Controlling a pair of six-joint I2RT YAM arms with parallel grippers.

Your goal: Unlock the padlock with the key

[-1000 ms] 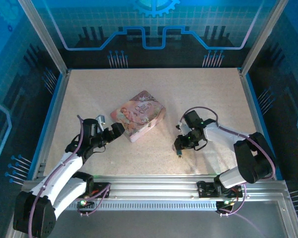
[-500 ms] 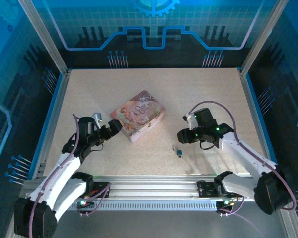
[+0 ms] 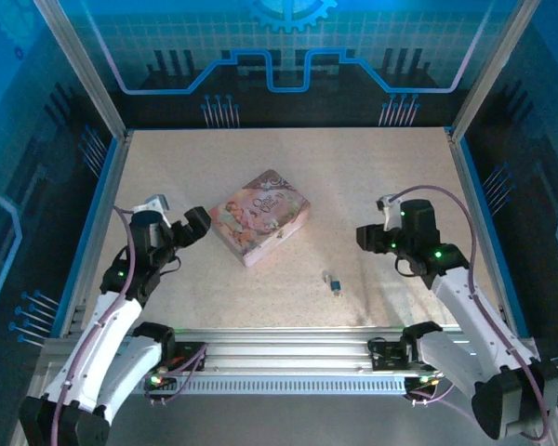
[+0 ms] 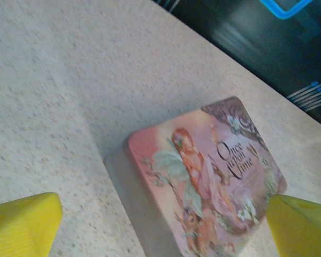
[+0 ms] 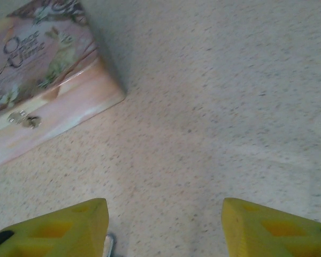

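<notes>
With right pincer [image 3: 364,238] and left pincer [image 3: 193,223] both spread and empty, well apart from padlock [image 3: 333,282] lying on worktop [image 3: 400,167] nearer the front than pink tin [image 3: 260,216], key not made out: locate key first, then pinch padlock body low, keyhole left exposed.

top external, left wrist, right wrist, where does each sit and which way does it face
Top external: above and behind the bases, looking down on the table, left gripper, right gripper and padlock.
Left wrist: on the left arm, facing the pink tin lid; yellow fingertips at bottom corners.
Right wrist: on the right arm, facing table and pink tin side; yellow fingertips below.
Shared: all three see the pink tin.
</notes>
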